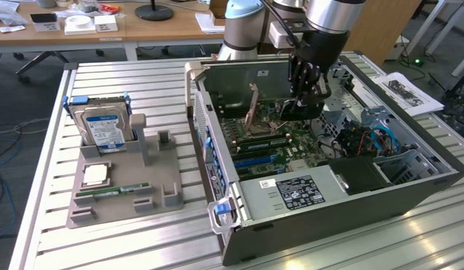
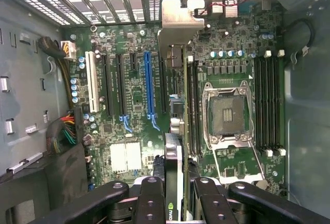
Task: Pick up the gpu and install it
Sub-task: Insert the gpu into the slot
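The gpu [image 1: 296, 111] is a thin dark card hanging upright inside the open computer case [image 1: 322, 208], just above the green motherboard [image 1: 281, 149]. My gripper [image 1: 306, 93] reaches down into the case and is shut on the card's top edge. In the wrist view the gpu [image 2: 178, 131] is edge-on between my fingers [image 2: 149, 198], with my gripper [image 2: 175, 190] shut on it. Its grey metal bracket [image 2: 178, 20] points at the rear slot openings. The card lies along the slots between the blue slot [image 2: 148, 84] and the CPU socket [image 2: 227, 113]. Whether it touches a slot I cannot tell.
A grey parts holder [image 1: 153, 185] in the exterior view's left carries a hard drive [image 1: 104, 126], a CPU [image 1: 95, 174] and a green RAM stick [image 1: 112, 191]. Case walls, a drive cage and cables [image 1: 371, 138] surround the motherboard. Papers [image 1: 409, 93] lie at the table's right edge.
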Controlling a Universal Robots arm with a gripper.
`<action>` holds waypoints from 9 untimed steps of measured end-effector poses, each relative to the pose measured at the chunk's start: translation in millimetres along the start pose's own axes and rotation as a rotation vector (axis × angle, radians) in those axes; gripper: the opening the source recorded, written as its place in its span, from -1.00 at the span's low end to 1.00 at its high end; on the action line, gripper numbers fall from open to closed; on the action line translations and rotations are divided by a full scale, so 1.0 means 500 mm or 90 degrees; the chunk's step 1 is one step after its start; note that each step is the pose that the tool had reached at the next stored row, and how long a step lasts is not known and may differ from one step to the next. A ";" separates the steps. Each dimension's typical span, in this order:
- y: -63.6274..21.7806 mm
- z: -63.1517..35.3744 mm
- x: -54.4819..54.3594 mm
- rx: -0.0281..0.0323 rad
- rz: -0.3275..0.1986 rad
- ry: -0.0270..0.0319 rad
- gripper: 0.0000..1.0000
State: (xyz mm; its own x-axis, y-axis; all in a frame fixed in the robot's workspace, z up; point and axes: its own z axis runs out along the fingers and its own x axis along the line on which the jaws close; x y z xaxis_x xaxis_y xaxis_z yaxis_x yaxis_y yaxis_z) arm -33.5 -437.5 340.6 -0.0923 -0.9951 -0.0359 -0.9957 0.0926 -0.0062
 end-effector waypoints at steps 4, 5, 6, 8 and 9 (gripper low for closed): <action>0.000 0.003 0.000 -0.0002 -0.005 0.0001 -0.47; 0.000 0.004 0.000 -0.0002 -0.006 0.0000 -0.47; 0.000 0.005 0.000 -0.0003 -0.007 0.0001 -0.47; 0.000 0.007 0.000 -0.0004 -0.010 0.0001 -0.47; 0.000 0.007 0.000 -0.0005 -0.011 0.0001 -0.47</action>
State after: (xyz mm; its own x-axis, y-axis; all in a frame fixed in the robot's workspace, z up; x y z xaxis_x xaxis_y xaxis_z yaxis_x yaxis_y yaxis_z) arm -33.5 -437.5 337.0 -0.0751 -0.9965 -0.0356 -0.9971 0.0754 -0.0061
